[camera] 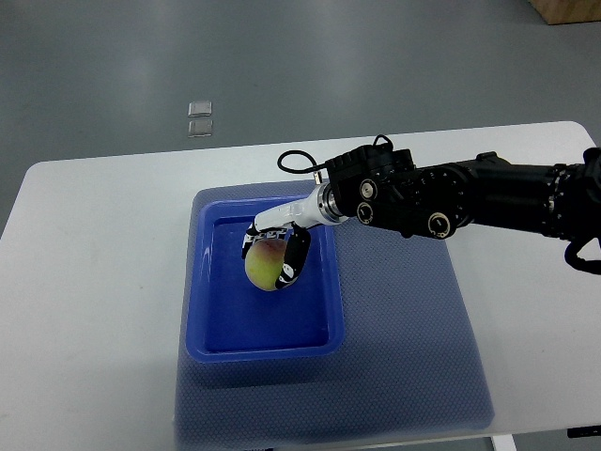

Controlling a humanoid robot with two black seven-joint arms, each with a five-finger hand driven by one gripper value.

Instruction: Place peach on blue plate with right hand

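Observation:
A yellow-green peach with a red blush (264, 266) is over the inside of the blue plate (218, 334), a rectangular tray at centre left. My right hand (274, 249) reaches in from the right on a black arm, and its fingers are curled around the peach from above and from the right side. I cannot tell whether the peach touches the plate floor. The left arm is out of the picture.
The blue plate sits on a blue mat (413, 348) spread over a white table (94, 301). Grey floor lies beyond the far table edge, with two small clear squares (200, 118) on it. A cardboard box corner (568, 11) shows at top right.

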